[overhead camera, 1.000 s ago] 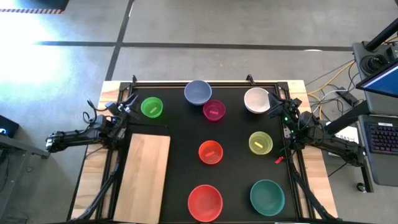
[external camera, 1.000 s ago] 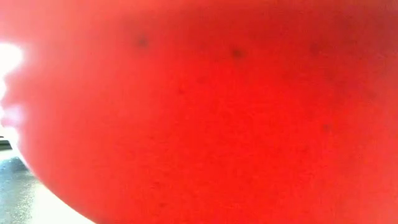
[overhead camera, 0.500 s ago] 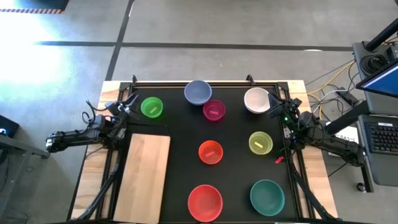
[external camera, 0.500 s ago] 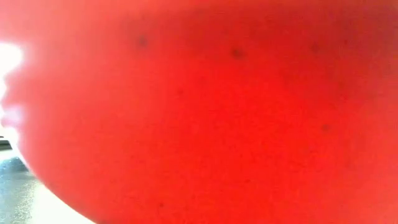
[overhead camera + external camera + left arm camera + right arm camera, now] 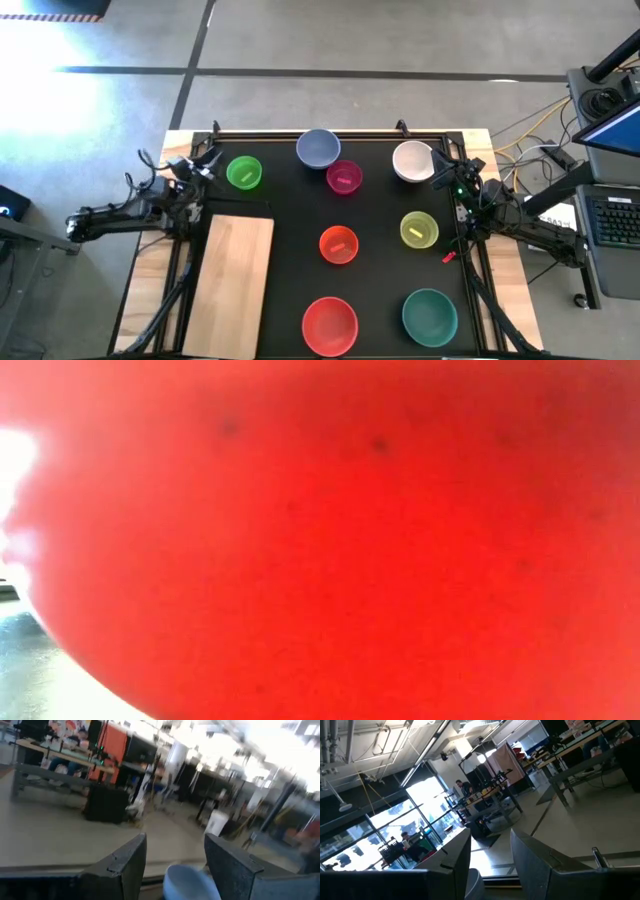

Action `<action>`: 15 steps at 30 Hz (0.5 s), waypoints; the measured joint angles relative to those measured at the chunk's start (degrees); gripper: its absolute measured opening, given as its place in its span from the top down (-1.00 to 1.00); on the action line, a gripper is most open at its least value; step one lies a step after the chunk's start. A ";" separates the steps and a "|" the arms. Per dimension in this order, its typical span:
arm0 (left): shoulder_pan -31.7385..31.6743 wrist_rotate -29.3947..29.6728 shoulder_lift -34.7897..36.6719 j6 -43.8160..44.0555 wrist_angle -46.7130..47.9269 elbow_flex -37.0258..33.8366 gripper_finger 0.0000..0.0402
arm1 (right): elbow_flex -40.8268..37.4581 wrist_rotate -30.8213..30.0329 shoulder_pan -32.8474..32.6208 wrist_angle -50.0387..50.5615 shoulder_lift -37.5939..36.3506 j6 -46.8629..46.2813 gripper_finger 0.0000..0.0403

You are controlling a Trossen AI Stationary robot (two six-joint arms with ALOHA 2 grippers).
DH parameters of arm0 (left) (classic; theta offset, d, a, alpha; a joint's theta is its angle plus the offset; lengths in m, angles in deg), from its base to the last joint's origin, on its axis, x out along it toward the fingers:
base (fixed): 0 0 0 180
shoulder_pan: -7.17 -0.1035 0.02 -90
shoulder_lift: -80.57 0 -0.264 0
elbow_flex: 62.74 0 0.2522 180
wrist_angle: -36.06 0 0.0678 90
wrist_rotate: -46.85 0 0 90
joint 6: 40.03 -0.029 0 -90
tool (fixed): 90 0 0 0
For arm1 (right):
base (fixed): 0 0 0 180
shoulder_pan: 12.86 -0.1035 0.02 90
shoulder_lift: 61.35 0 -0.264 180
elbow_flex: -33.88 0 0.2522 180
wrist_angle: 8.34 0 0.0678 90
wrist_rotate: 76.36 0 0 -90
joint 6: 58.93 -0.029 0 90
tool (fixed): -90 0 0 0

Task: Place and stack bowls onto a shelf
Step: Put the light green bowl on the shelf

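Eight bowls rest base-down on the black tabletop: green (image 5: 243, 172), blue-grey (image 5: 318, 148), magenta (image 5: 344, 177) and white (image 5: 412, 161) along the far side, orange (image 5: 339, 244) and yellow (image 5: 419, 230) in the middle, red (image 5: 330, 325) and teal (image 5: 430, 316) near the front. The shelf (image 5: 228, 285), a pale wooden board, lies flat at the near left. My left gripper (image 5: 207, 161) hovers open by the far left corner, beside the green bowl; its wrist view shows the blue-grey bowl (image 5: 187, 882) beyond its fingers. My right gripper (image 5: 439, 166) waits open next to the white bowl.
The red bowl's wall (image 5: 330, 540) fills the low view. A metal frame (image 5: 330, 133) runs round the tabletop. A desk with a keyboard (image 5: 615, 215) and cables stands off the table's right side.
My left gripper has risen a little at the far left corner, and its arm has shifted slightly toward the table's left. The bowls and my right arm have kept still.
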 joint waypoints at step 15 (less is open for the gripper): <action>-7.27 0.70 -28.56 5.45 48.67 32.89 0.09 | 0.00 0.00 0.01 0.00 0.01 -0.01 0.37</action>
